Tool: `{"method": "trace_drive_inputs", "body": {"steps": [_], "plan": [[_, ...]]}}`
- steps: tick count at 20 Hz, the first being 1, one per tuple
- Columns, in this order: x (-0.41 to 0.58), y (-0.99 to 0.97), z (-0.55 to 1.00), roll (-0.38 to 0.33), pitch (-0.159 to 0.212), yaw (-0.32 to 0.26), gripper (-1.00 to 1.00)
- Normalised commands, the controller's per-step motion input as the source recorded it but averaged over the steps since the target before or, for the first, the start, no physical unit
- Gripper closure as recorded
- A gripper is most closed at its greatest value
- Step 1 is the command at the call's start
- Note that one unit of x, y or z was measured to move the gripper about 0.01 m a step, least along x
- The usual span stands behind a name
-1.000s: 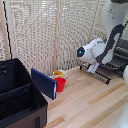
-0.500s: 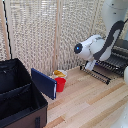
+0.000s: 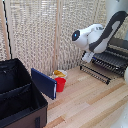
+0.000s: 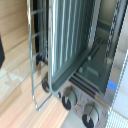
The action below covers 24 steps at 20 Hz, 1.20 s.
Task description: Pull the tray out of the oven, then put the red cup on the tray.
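Nothing shifted but the arm; grey slatted tray (image 4: 70, 35) visible in oven (image 3: 114, 56); end effector's state unclear.

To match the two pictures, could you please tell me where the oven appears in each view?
Exterior view: the oven sits at the exterior view's right edge, behind the arm, partly hidden.
Wrist view: the oven fills most of the frame, seen close, with round knobs showing.
Shared landmark: the barred frame in front of it.

exterior wide; wrist close on oven (image 4: 85, 55).
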Motion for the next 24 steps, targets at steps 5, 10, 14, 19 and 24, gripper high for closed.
{"method": "trace_drive_inputs", "body": {"steps": [5,10,14,19,24], "plan": [[0.0,0.03,0.38,0.2,0.0,-0.314,-1.0],[0.0,0.05,0.34,0.216,0.0,-0.31,-1.0],[0.0,0.09,0.32,0.228,-0.004,-0.305,-1.0],[0.0,0.15,0.24,0.258,-0.01,-0.286,-1.0],[0.0,0.26,0.21,0.255,-0.041,-0.251,-1.0]]}}
